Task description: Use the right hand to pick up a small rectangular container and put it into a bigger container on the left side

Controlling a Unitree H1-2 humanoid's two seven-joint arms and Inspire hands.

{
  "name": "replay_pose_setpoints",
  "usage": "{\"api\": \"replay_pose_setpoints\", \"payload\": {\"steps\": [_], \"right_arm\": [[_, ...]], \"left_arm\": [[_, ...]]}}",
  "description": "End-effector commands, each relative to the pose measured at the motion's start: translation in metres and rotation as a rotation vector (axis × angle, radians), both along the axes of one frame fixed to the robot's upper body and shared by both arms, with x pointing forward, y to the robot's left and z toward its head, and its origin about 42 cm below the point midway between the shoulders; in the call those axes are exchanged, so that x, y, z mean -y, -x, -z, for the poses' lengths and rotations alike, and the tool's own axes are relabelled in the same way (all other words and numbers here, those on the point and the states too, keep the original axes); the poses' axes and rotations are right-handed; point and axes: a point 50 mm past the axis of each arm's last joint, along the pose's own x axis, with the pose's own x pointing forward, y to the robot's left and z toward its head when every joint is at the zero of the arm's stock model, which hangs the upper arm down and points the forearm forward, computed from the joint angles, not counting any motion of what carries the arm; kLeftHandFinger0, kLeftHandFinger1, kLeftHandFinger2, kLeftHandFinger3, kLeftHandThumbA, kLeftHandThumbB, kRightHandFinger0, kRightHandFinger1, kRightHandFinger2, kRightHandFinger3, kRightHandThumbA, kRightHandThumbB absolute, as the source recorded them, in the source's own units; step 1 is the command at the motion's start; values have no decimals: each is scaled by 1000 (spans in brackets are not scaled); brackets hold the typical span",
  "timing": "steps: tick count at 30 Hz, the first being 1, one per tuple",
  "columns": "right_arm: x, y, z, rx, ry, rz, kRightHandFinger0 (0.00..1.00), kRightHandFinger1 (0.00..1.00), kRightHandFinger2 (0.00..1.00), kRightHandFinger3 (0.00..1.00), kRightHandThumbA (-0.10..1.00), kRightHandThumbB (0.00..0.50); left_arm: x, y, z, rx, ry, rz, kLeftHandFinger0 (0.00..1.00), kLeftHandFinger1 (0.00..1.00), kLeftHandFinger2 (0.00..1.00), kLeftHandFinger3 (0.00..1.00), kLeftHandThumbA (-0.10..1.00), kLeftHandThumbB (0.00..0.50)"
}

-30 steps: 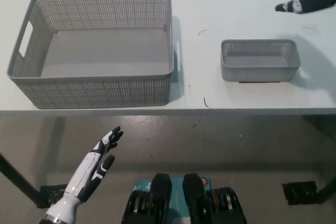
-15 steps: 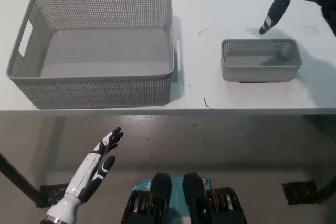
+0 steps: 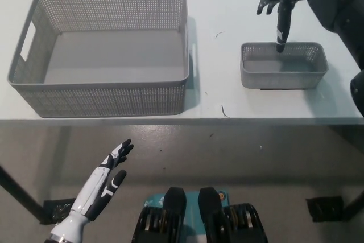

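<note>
Below the table's front edge, at the left, the white left hand (image 3: 108, 177) rests with fingers spread, holding nothing. Up on the table (image 3: 227, 9), the big basket (image 3: 102, 92) fills the left end. Toward the right end sits the small container (image 3: 283, 75); the black right hand (image 3: 280, 1) hovers over its back rim, fingers loosely apart, empty.

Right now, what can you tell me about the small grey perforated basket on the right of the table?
The small grey rectangular basket looks like plastic, its walls pierced with fine holes and its floor solid. It stands upright and empty on the white table, near the front edge, apart from the large grey basket. The robot's black right hand is open above its back rim, one finger pointing down at it; whether it touches is unclear.
</note>
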Motion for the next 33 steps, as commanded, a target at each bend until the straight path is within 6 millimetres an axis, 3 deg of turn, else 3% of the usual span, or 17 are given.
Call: {"api": "replay_pose_setpoints", "payload": {"steps": [1,3,6,12,16,18,20,21,22,23,26,31,33], "right_arm": [[7,-1,-26,47,12,57,1000,1000,1000,1000,1000,480],[6,-2,-15,45,43,16,1000,1000,1000,1000,1000,475],[5,-2,-14,67,62,19,1000,1000,1000,1000,1000,481],[5,-4,1,88,73,-14,1000,1000,1000,1000,1000,430],[13,-5,17,121,31,54,1000,1000,1000,1000,1000,483],[15,-5,28,124,19,48,1000,1000,1000,1000,1000,482],[19,-3,40,91,17,63,1000,1000,1000,1000,1000,468],[20,-3,46,92,17,32,1000,1000,1000,1000,1000,438],[21,-1,53,32,-31,20,1000,1000,1000,1000,1000,355],[21,0,55,6,-43,12,1000,1000,1000,1000,1000,347],[22,1,66,-13,-48,26,1000,1000,1000,1000,1000,393],[28,3,84,-13,-62,51,1000,1000,1000,1000,1000,419],[39,5,92,-28,-65,88,1000,1000,1000,1000,1000,458]], "left_arm": [[-4,1,-9,40,-9,-19,1000,1000,1000,1000,1000,248],[-5,6,-8,34,-15,-24,1000,1000,1000,1000,1000,247],[-5,1,-11,39,-15,-26,1000,1000,1000,1000,1000,252],[-6,5,-8,41,-21,-32,1000,1000,1000,1000,1000,244],[-5,5,-8,51,-16,-34,1000,1000,1000,1000,1000,224],[-6,5,-8,50,-16,-38,1000,1000,1000,1000,1000,225],[-4,10,-6,40,-13,-34,1000,1000,1000,1000,1000,224],[-4,10,-6,38,-16,-32,1000,1000,1000,1000,1000,223],[-3,11,-5,35,-13,-29,1000,1000,1000,1000,1000,221],[-3,11,-4,34,-14,-28,1000,1000,1000,1000,1000,221],[-3,11,-5,42,-10,-32,1000,1000,1000,1000,1000,216],[-3,11,-6,54,-9,-40,1000,1000,1000,1000,1000,224],[1,11,-3,48,-2,-28,1000,1000,1000,1000,1000,232]]}}
